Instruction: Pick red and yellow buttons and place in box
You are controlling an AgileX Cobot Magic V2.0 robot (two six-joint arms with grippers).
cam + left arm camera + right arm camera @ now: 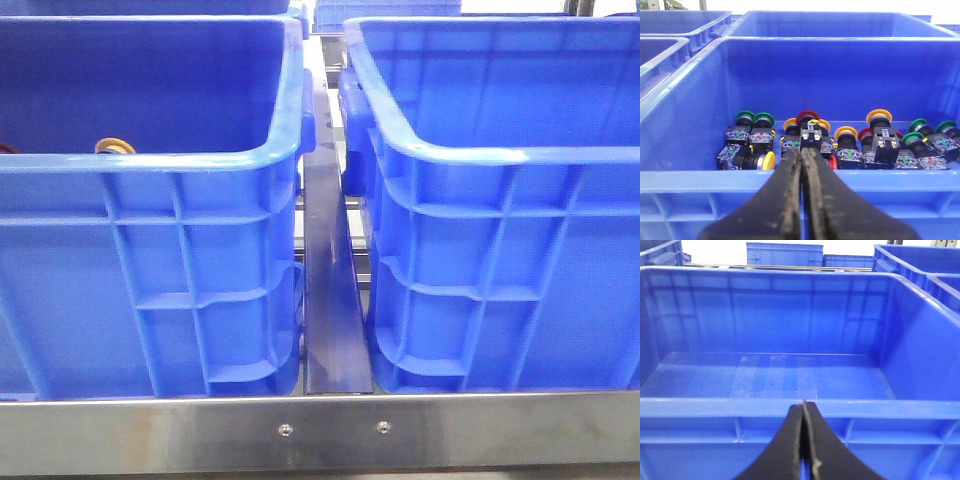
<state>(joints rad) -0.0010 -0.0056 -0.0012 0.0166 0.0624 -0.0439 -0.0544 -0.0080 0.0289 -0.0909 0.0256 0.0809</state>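
Box: a large bright-blue plastic crate (500,250) with ribbed sides and a thick rolled rim is seen on the right of the front view.
Box interior: shown only in the right wrist view (790,375), where a bare blue floor with three pale tape-like strips is seen.
Left crate: a similar blue crate (150,260) stands on the left, parted from the box by a narrow gap with a dark strip (330,290) in it.
Buttons: red and yellow buttons (840,140) are laid on the floor of the left crate among green-capped ones (756,119), each a round cap on a black block.
Yellow caps: several are seen, such as one (879,116) towards the right of the cluster.
Red caps: one dark red cap (807,117) stands above the middle of the group.
Button direction: most caps are turned upward or towards the camera; one yellow cap (769,160) lies on its side, long axis roughly left to right.
View differences: in the front view only a sliver of orange (114,146) and a bit of dark red show over the left crate's near rim.
Left gripper (801,165): black fingers are pressed together, nothing between them, outside the left crate's near wall.
Right gripper (803,415): fingers are pressed together, nothing held, outside the box's near wall.
Frame: a metal rail (320,430) runs along the near edge.
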